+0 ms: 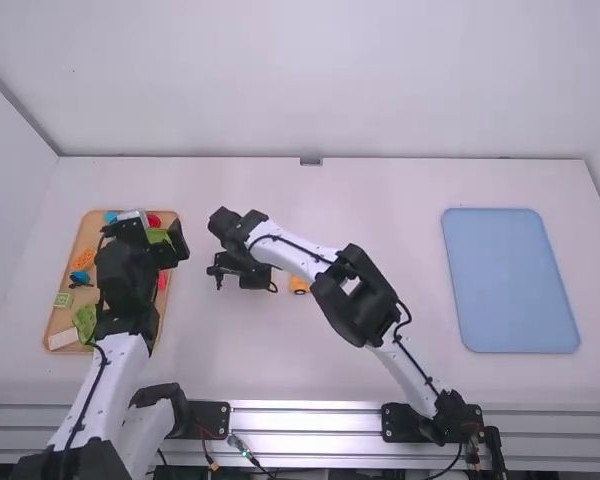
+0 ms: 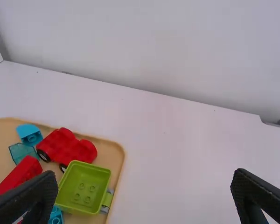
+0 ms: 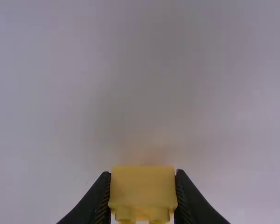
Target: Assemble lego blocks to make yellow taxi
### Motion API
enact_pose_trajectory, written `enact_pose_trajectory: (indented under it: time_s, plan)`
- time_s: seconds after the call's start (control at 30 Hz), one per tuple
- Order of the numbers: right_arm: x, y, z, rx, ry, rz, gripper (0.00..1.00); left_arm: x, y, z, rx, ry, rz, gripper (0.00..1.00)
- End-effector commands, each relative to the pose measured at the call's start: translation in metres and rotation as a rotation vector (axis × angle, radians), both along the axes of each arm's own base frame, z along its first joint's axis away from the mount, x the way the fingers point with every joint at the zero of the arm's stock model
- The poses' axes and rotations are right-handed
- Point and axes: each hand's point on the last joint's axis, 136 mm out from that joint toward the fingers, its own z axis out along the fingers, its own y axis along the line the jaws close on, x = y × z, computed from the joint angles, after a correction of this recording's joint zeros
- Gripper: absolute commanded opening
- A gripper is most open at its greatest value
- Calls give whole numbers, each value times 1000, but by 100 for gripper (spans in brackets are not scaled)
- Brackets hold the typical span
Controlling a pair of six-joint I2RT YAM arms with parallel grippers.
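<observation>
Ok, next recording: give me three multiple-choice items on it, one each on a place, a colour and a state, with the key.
1. Where does the blue mat lie?
A) Under the left arm
B) On the right side of the table
C) Between the arms' bases

2. What colour is the block at the right gripper?
A) Yellow
B) Red
C) Green

3. How do the left gripper's jaws stand?
A) Shut on a block
B) Shut, empty
C) Open

1 B: the high view shows it there.
2 A: the right wrist view shows it yellow.
3 C: the left wrist view shows a wide gap.
</observation>
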Motion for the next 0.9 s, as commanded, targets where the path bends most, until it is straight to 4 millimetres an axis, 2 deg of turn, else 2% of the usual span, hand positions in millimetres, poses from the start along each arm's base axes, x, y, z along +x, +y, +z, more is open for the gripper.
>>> enact_pose_trajectory:
  time_s: [0.0,0.07,0.1,0.17,0.2,0.23,0.33,0.4,0.57,0.67,0.7,0.73,0.77,0.8,0.87]
  plan:
    - [8,0,-1,-5,-18,-26,0,0,1,-4,-7,5,6,99]
    - [7,-1,-1,-10,-16,-25,1,1,1,-5,-7,7,5,99]
    - [8,-1,-1,-8,-16,-28,4,1,1,-5,-7,7,5,99]
    - [12,1,-1,7,-23,-35,23,2,1,-6,-8,11,5,99]
    - [13,1,-1,10,-27,-42,27,2,1,-6,-8,11,5,99]
    - [14,2,-1,12,-30,-45,41,2,1,-7,-8,11,5,99]
    - [16,2,0,17,-30,-49,69,2,1,-6,-8,10,4,99]
    - [22,2,1,32,-40,-86,99,2,0,-6,-10,7,-3,99]
    - [37,8,14,105,-50,-173,99,2,0,-6,-10,7,-4,99]
    - [44,3,41,179,-20,-201,99,4,-16,-7,3,13,-98,99]
    - [46,1,53,211,-9,-212,99,4,-25,-6,15,13,-158,99]
    - [49,-2,73,267,11,-225,99,4,-39,-6,23,14,-245,99]
    - [52,-7,86,302,17,-227,99,4,-44,-6,12,17,-273,99]
    - [54,-9,91,316,17,-228,99,4,-46,-6,6,19,-286,99]
    - [68,-25,119,410,-1,-251,99,7,-58,-7,-22,36,-362,99]
